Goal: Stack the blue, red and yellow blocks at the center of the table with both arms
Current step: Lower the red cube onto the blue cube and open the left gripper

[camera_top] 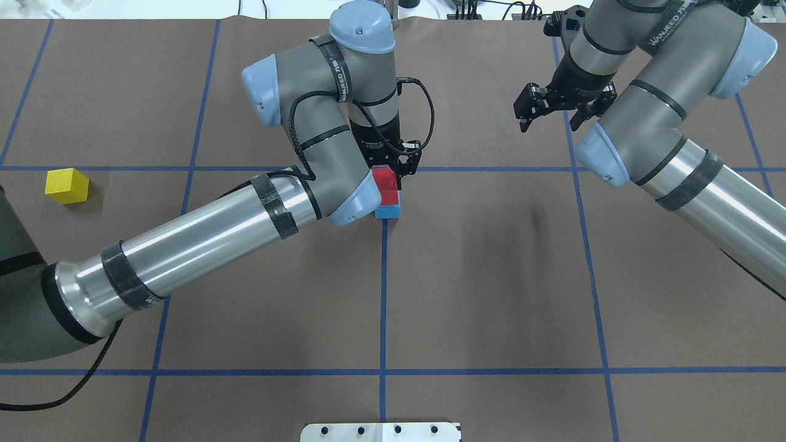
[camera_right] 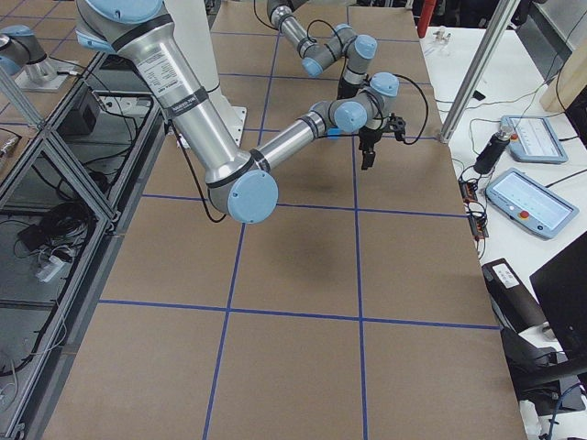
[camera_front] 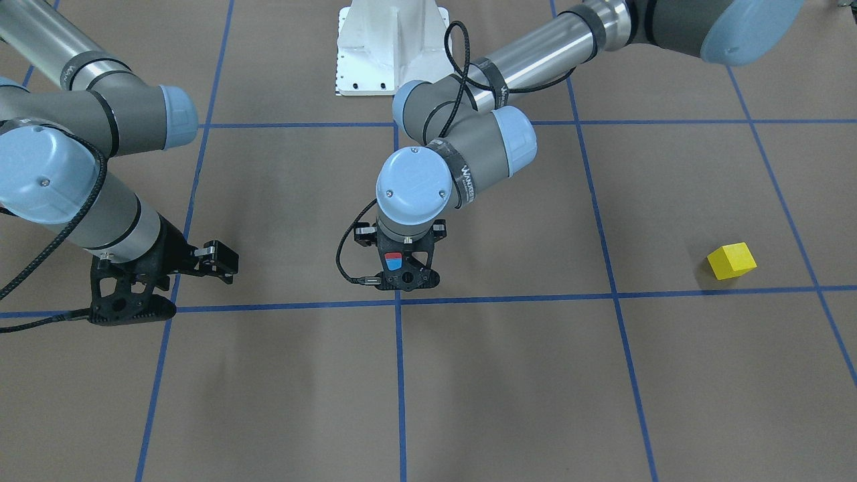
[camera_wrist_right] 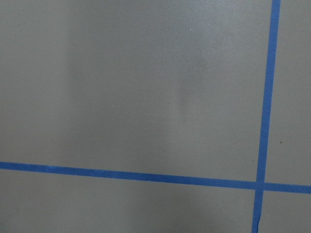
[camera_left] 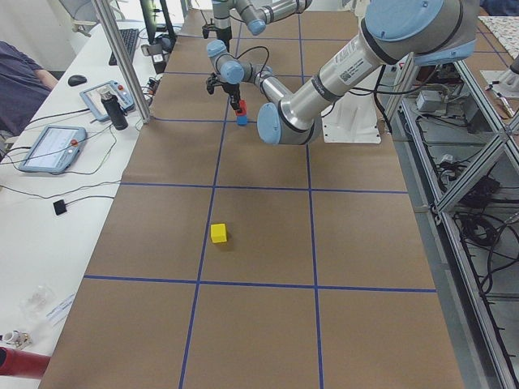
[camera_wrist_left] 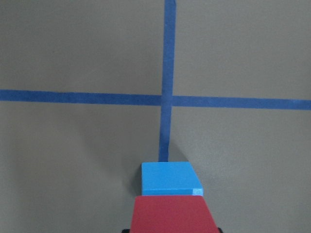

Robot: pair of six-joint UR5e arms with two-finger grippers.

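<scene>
My left gripper (camera_top: 393, 167) is shut on the red block (camera_top: 385, 183) and holds it directly over the blue block (camera_top: 388, 212), which sits at the tape crossing in the table's centre. I cannot tell whether the two blocks touch. The left wrist view shows the red block (camera_wrist_left: 172, 213) close up with the blue block (camera_wrist_left: 169, 178) beyond it. The yellow block (camera_top: 67, 185) lies alone far out on my left side; it also shows in the front-facing view (camera_front: 732, 260). My right gripper (camera_top: 549, 115) is open and empty, raised over bare table on my right.
The table is brown paper with a grid of blue tape lines (camera_top: 383, 294). The robot's white base plate (camera_front: 392, 47) stands at the near edge. Operator pendants and cables lie on a side bench (camera_left: 57, 146) beyond the table's far edge.
</scene>
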